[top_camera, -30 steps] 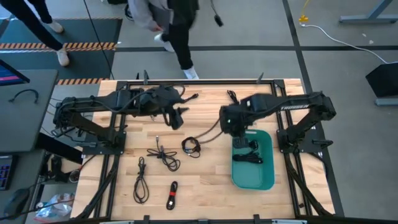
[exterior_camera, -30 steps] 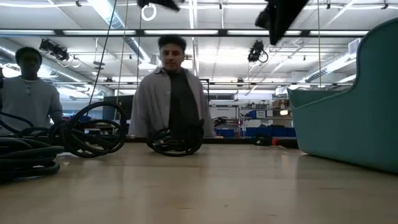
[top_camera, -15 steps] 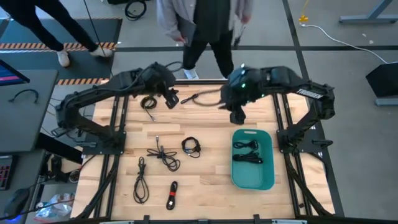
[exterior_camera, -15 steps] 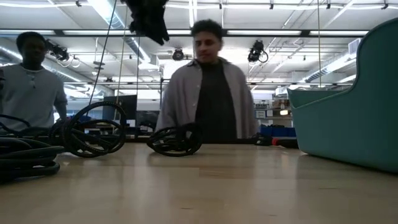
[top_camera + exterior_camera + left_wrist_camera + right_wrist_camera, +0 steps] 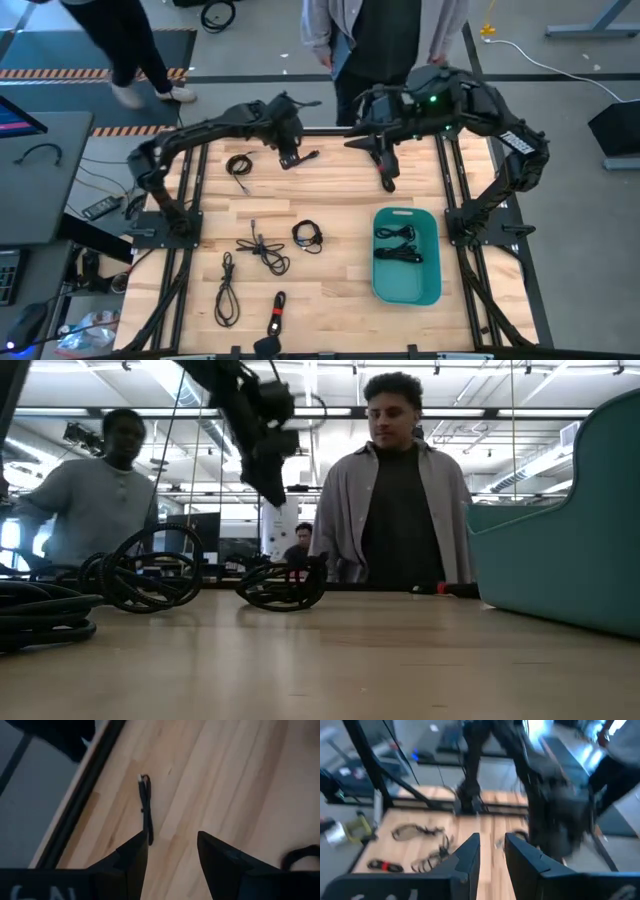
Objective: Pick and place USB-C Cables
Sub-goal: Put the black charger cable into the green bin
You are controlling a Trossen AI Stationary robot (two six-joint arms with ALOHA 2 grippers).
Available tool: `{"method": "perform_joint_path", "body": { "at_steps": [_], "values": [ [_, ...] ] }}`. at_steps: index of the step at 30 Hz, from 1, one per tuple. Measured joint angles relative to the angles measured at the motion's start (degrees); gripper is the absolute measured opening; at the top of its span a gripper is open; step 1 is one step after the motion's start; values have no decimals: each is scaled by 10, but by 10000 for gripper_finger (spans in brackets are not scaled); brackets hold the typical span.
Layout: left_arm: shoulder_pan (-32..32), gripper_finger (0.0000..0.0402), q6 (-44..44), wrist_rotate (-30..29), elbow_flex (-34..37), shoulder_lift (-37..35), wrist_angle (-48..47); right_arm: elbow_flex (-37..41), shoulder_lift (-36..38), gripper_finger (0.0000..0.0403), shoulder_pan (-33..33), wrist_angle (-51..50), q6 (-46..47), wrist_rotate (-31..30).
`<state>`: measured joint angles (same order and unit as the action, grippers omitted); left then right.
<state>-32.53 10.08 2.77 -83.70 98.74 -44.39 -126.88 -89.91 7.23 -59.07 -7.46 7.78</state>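
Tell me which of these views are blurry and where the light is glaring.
Right wrist view: heavily motion-blurred; the tool stands open with nothing between its fingers, and the cables on the table are smeared. Left wrist view: soft, but one thin black cable is readable on the wood. Low view: ceiling light strips glare brightly; the coiled cable is sharp. High view: evenly lit and crisp.

Black USB-C cables [image 5: 262,250], one red-banded [image 5: 276,314]; teal tub [image 5: 428,280]; pale wood table [image 5: 340,310].

Black USB-C cables [image 5: 262,250] lie scattered on wood; two coiled in tub.
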Motion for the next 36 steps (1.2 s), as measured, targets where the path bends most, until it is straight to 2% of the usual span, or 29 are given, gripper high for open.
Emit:
{"method": "perform_joint_path", "body": {
  "at_steps": [9,15,19,26,36],
  "values": [
    [-27,176,48,0,0,95,13,-41,0,96,0,91,4,116],
    [-44,176,71,13,0,132,22,-44,2,96,0,167,21,196],
    [-50,176,70,56,0,143,47,-44,9,96,0,181,30,203],
    [-42,179,56,66,0,151,92,-43,13,96,0,182,44,204],
    [-36,232,20,64,0,180,109,-43,14,96,-1,186,69,218]
  ]
}}
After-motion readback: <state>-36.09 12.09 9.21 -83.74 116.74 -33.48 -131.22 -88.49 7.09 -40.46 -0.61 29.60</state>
